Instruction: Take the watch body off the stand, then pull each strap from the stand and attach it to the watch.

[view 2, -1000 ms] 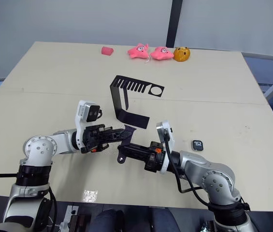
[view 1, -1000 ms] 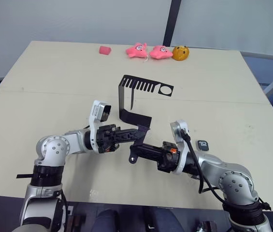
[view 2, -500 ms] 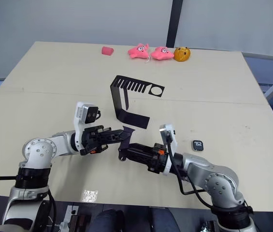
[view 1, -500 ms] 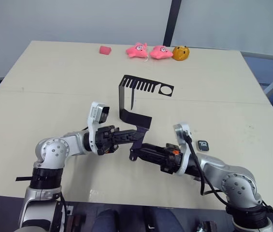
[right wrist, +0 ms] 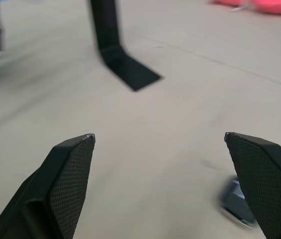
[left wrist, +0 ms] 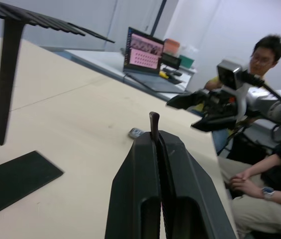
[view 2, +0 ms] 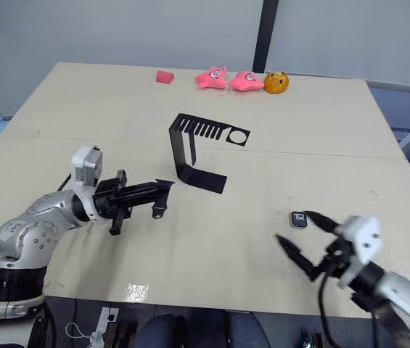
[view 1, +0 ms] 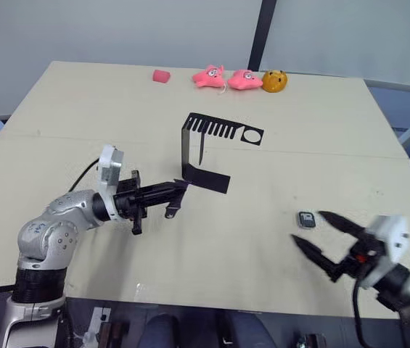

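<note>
Both arms have drawn apart since a moment ago: my right pincer (view 1: 326,241) has let go and swung out to the right front of the tabletop (view 1: 81,109), while my left pincer (view 1: 178,190) has pulled back to the left with a strap (view 1: 173,205) in it. That left pincer is clamped together on the strap — one end pinched between the fingertips, the rest hanging down well above the tabletop, near the foot of the stand (view 1: 208,148). My right pincer is spread wide, its two fingers (right wrist: 73,167) well apart and nothing between them. Just beside its far finger the watch body (view 1: 305,219) lies flat on the tabletop, apart from the stand. The stand sits upright in the middle of the tabletop, comb-slotted top plate with its round hole pointing right, and a second strap (view 1: 200,148) hangs from one slot. Along the far edge — three pink toys (view 1: 210,75) and an orange one (view 1: 273,80).
</note>
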